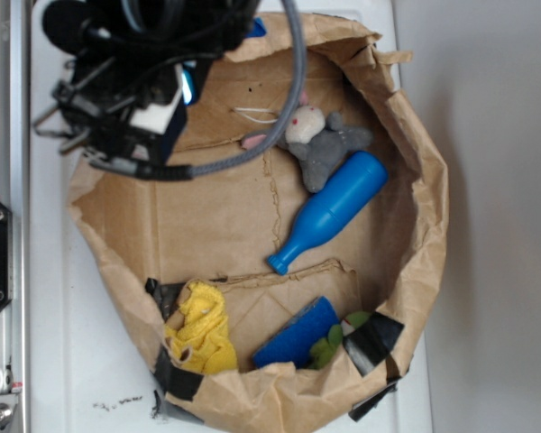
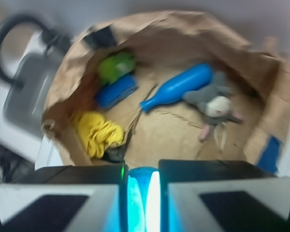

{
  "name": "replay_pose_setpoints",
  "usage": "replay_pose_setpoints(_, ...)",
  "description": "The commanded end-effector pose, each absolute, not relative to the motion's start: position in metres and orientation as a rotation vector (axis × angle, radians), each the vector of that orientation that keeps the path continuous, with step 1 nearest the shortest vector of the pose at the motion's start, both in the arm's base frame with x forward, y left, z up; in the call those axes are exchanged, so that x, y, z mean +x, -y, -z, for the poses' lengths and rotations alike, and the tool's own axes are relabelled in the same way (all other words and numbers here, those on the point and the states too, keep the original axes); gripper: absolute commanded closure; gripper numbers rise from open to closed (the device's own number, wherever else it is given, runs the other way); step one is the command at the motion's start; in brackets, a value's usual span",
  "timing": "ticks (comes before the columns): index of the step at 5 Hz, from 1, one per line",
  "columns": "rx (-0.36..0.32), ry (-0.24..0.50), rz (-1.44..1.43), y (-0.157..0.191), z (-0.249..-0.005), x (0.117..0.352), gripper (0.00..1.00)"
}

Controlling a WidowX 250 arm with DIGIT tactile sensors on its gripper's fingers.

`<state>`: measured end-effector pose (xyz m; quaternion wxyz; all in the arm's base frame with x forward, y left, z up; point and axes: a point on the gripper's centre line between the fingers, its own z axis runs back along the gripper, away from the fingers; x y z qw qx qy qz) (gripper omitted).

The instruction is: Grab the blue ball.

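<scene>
We've got the gripper [image 2: 141,193] clamped on the blue ball [image 2: 141,191], pinched across its middle above the paper-lined tub [image 1: 415,171], and it looks light, soft and squashy, so gentle pressure should do.

A brown paper nest [image 1: 415,180] with rolled-up walls sits on a white table [image 1: 54,361], black tape [image 1: 374,341] patching its rim. Inside, a grey plush mouse [image 1: 320,140] lies just beside the fat end of a blue bottle [image 1: 329,209], which lies on its side. Along the near edge sit a yellow toy [image 1: 200,329], a blue sponge [image 1: 298,336] and a green thing [image 1: 338,336], the last two touching.
</scene>
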<state>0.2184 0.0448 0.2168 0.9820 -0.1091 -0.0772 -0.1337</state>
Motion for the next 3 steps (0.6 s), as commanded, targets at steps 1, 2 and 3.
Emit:
replay_pose_setpoints(1,-0.134,0.182,0.116,-0.0309,-0.2312,0.2342,1.0)
replay_pose_setpoints(2,-0.137,0.164,0.096,-0.0297,-0.2272,0.2397,1.0)
replay_pose_setpoints(3,-0.133,0.17,0.118,-0.0279,-0.2229,0.2412,1.0)
